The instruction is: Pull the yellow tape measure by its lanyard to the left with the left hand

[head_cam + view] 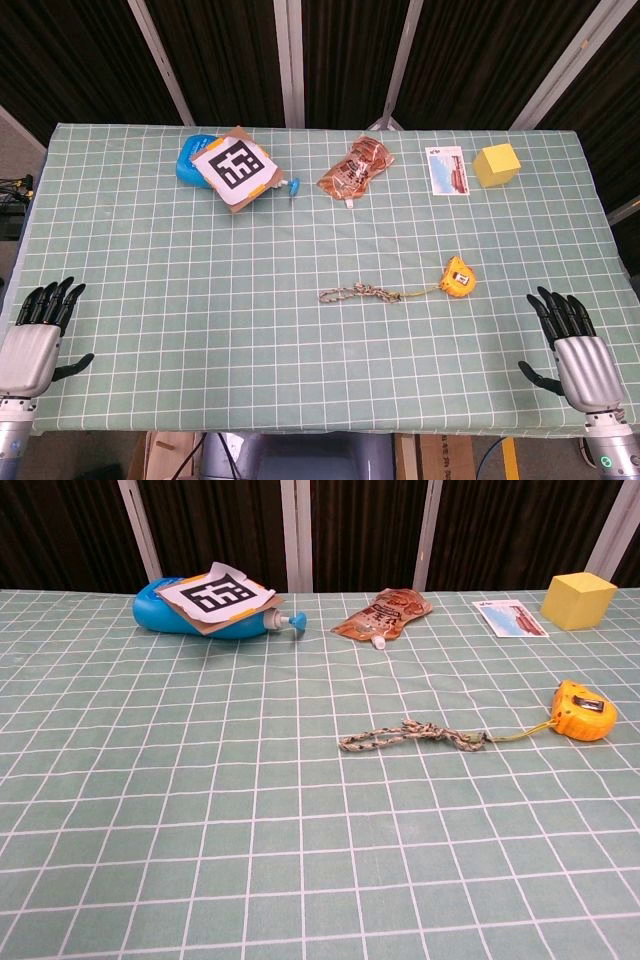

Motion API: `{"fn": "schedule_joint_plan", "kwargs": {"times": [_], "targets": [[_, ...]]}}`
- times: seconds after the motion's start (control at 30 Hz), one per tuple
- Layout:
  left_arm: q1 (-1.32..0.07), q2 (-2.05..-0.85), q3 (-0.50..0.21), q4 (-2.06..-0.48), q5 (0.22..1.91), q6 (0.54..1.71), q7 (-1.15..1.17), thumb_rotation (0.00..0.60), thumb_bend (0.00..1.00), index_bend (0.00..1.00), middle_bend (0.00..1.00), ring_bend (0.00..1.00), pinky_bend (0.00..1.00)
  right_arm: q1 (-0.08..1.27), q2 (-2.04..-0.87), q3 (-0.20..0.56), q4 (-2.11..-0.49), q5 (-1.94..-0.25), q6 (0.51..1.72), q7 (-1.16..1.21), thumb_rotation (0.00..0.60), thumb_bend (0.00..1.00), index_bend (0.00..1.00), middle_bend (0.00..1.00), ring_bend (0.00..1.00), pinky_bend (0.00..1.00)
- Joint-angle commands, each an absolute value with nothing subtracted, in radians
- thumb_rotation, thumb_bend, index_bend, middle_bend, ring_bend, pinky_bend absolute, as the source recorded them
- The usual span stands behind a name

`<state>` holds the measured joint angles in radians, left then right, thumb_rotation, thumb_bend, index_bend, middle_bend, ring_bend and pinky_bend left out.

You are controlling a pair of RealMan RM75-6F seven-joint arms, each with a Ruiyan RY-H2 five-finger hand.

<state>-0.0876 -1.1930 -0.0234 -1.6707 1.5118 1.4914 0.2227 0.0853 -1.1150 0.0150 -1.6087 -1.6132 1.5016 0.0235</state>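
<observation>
Cardboard bearing a black-and-white marker [235,167] covers much of the blue bottle [191,160] lying at the table's far left, so the bottle's contents cannot be told. Both hands appear only in the head view, at the near edge. The left hand [35,335] rests with fingers spread, holding nothing; the right hand [572,345] likewise. The yellow tape measure [458,278] lies right of centre, well apart from the left hand, its lanyard [365,293] trailing leftward on the green checked cloth [200,300].
</observation>
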Motion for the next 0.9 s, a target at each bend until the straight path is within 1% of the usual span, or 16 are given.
{"fn": "schedule_joint_plan", "kwargs": {"times": [0.03,0.37,0.57,0.7,0.8,0.9], "targets": [[-0.088,-1.193,-0.024,-1.671,1.512,1.491,0.223,0.600,0.00,0.00,0.00,0.00,0.00,0.085,-1.115,0.015,-1.609,-1.613,1.501,0.024,0.600,0.22,0.00,0.00,0.00,0.00],[-0.089,-1.191,-0.021,-1.670,1.518,1.489,0.222,0.600,0.00,0.00,0.00,0.00,0.00,0.084,-1.115,0.014,-1.610,-1.617,1.504,0.021,0.600,0.22,0.00,0.00,0.00,0.00],[-0.125,-1.185,-0.024,-1.667,1.539,1.448,0.230,0.600,0.00,0.00,0.00,0.00,0.00,0.086,-1.116,0.017,-1.612,-1.606,1.497,0.026,0.600,0.22,0.00,0.00,0.00,0.00],[-0.173,-1.171,-0.045,-1.681,1.555,1.406,0.247,0.600,0.00,0.00,0.00,0.00,0.00,0.086,-1.115,0.016,-1.612,-1.609,1.498,0.028,0.600,0.22,0.00,0.00,0.00,0.00],[-0.227,-1.160,-0.070,-1.701,1.556,1.349,0.267,0.600,0.04,0.05,0.00,0.00,0.00,0.087,-1.115,0.017,-1.614,-1.603,1.493,0.032,0.600,0.22,0.00,0.00,0.00,0.00],[-0.290,-1.159,-0.098,-1.714,1.552,1.281,0.281,0.600,0.09,0.16,0.00,0.00,0.00,0.088,-1.115,0.019,-1.617,-1.597,1.489,0.033,0.600,0.22,0.00,0.00,0.00,0.00]]}}
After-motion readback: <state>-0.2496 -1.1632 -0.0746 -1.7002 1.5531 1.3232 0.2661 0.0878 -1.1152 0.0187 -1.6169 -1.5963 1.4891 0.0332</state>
